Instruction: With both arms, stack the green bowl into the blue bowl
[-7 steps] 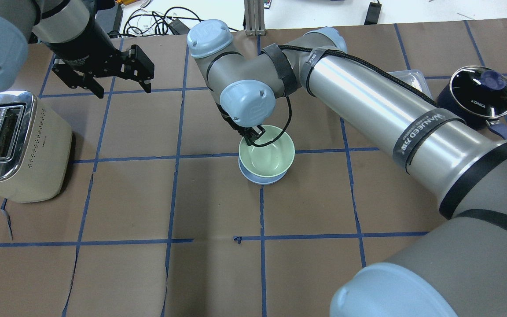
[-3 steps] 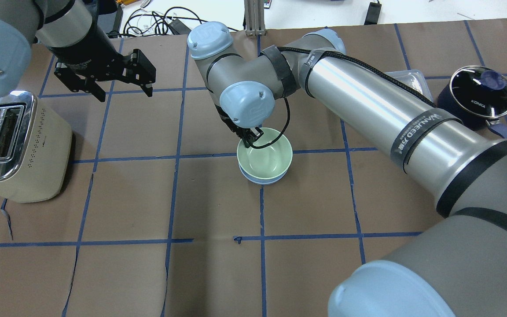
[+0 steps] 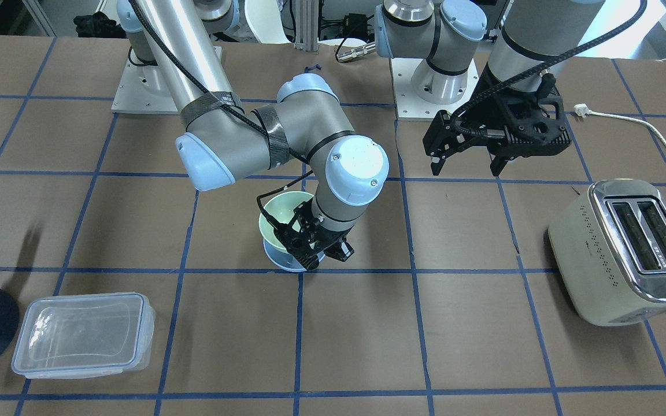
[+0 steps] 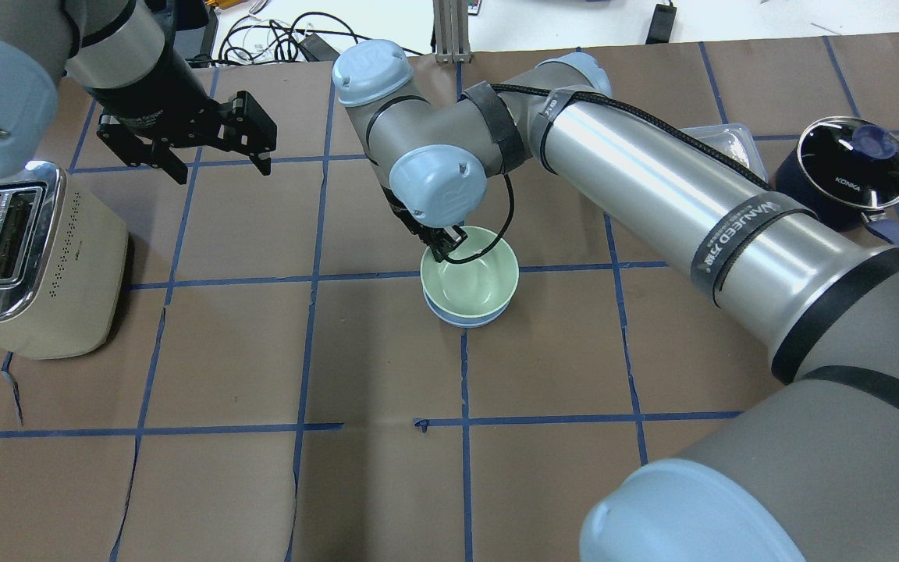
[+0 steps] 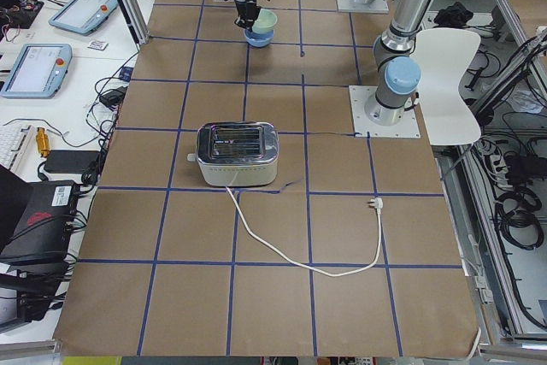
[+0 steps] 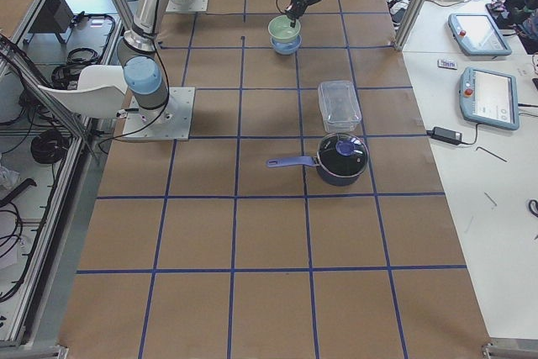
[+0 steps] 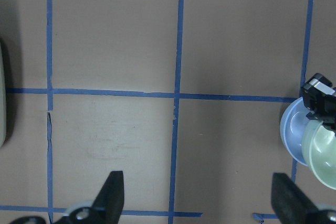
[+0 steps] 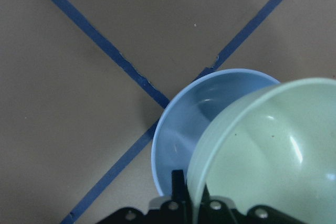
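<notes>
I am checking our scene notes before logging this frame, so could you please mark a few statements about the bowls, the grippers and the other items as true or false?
1. The right gripper clamps the rim of the pale mint-green plastic bowl. True.
2. The left gripper holds the pale sky-blue round bowl. False: the left gripper is open and empty, and the pale sky-blue round bowl sits on the table under the green one.
3. The cream toaster lies on its side. False: the cream toaster stands upright, slots upward.
4. The clear plastic container sits beside the dark navy pot. True.

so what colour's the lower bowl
The lower bowl is pale sky blue, clearest in the right wrist view.
</notes>
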